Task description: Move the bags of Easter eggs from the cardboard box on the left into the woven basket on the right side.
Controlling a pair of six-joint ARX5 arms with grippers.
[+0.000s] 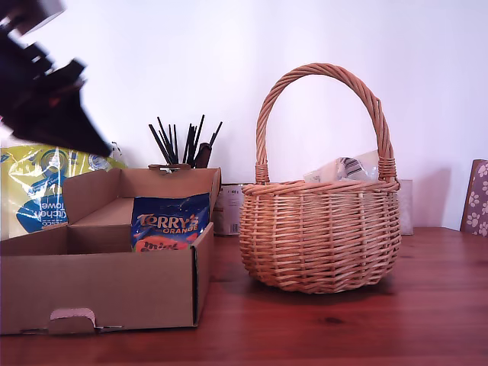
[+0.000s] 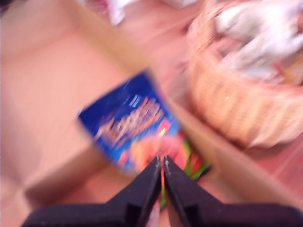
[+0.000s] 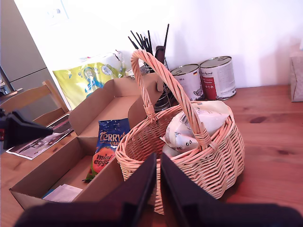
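Observation:
The cardboard box (image 1: 99,282) sits at the exterior view's left. A dark blue "Terry's Orange" bag (image 1: 169,221) leans upright inside it, also seen blurred as the blue bag (image 2: 132,123) and as the same bag (image 3: 111,142). My first gripper (image 2: 162,163) is shut and empty, high above the box (image 2: 42,94); its arm (image 1: 46,91) is a dark blur. The woven basket (image 1: 320,236) stands to the exterior view's right with clear/white bags (image 1: 343,168) in it. My second gripper (image 3: 157,163) is shut and empty, above the basket (image 3: 213,161) and its white bags (image 3: 194,125).
A yellow-and-blue kitchen towel pack (image 1: 30,198) and a holder of black utensils (image 1: 179,141) stand behind the box. Two tins (image 3: 203,78) stand by the wall behind the basket. A paw-print box (image 1: 479,197) is at the exterior view's right edge. A slip of paper (image 3: 64,193) lies in the box.

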